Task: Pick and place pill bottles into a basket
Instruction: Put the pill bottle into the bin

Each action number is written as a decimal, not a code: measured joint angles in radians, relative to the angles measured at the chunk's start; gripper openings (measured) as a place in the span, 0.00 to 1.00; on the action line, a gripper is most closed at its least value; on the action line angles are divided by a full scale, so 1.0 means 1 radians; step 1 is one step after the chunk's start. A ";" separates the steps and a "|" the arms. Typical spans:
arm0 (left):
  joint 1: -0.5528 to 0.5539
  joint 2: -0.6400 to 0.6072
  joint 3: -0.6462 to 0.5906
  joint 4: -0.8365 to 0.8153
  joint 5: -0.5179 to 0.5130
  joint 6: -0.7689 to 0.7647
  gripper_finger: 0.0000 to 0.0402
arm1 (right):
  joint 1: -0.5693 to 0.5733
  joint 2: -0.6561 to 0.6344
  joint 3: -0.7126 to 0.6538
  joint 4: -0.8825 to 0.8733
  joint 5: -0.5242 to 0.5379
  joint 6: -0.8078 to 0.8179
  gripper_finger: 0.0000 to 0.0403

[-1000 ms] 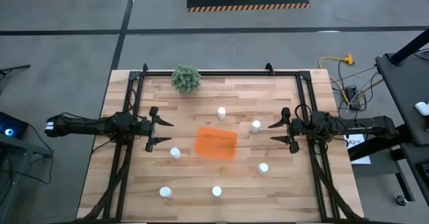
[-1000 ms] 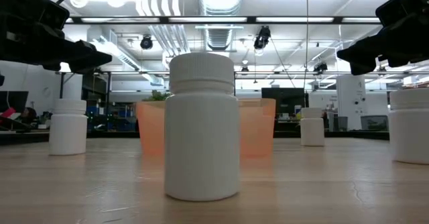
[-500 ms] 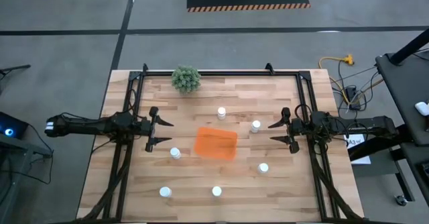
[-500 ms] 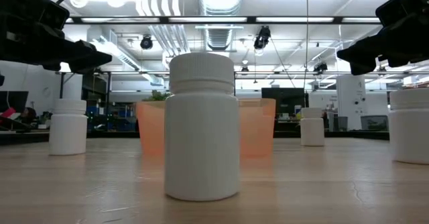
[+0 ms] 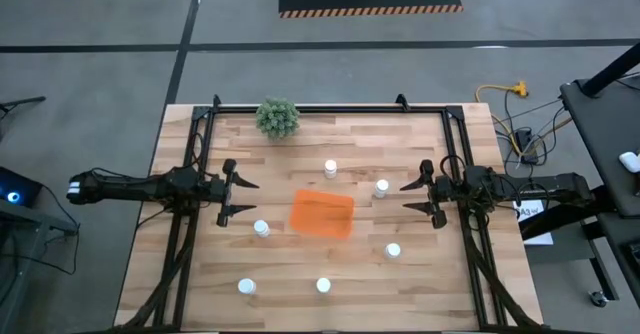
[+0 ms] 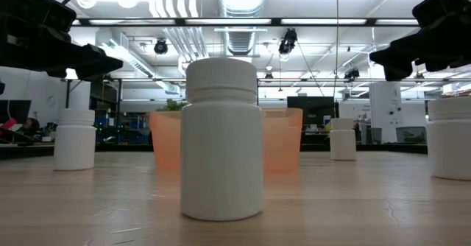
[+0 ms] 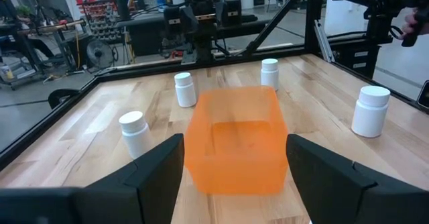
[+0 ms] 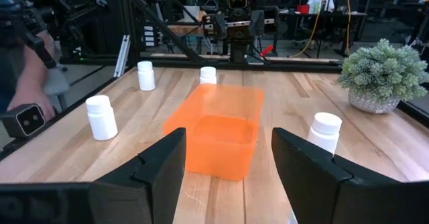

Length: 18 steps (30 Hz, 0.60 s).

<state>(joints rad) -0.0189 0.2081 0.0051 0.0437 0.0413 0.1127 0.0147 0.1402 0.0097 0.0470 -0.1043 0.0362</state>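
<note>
Logging both arms level above the counter, each reaching in from its own side toward the basket. I see the left claw left of the basket, fingers partly open, empty. The right claw is right of the basket, fingers apart, empty. Six pill bottles stand scattered around the basket, none inside. A plant sits beyond the basket.

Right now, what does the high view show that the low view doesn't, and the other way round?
Only the high view shows all six pill bottles and the plant clearly. Only the low view shows the room's ceiling lights beyond the table. Both show the orange basket, empty in the high view, and the wooden table.
</note>
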 joint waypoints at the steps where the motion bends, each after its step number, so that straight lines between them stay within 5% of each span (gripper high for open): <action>1: 0.000 0.000 0.000 0.000 0.000 0.000 0.61 | 0.000 0.000 0.000 0.000 0.000 0.012 0.52; 9: 0.000 0.000 0.000 0.000 0.000 0.000 0.61 | 0.000 0.000 0.000 0.000 0.000 0.253 0.52; 18: 0.000 0.000 0.000 0.000 0.000 0.000 0.61 | 0.000 0.000 0.000 0.009 0.001 0.309 0.52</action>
<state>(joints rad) -0.0189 0.2085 0.0051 0.0434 0.0414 0.1127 0.0147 0.1402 0.0097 0.0564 -0.1032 0.3456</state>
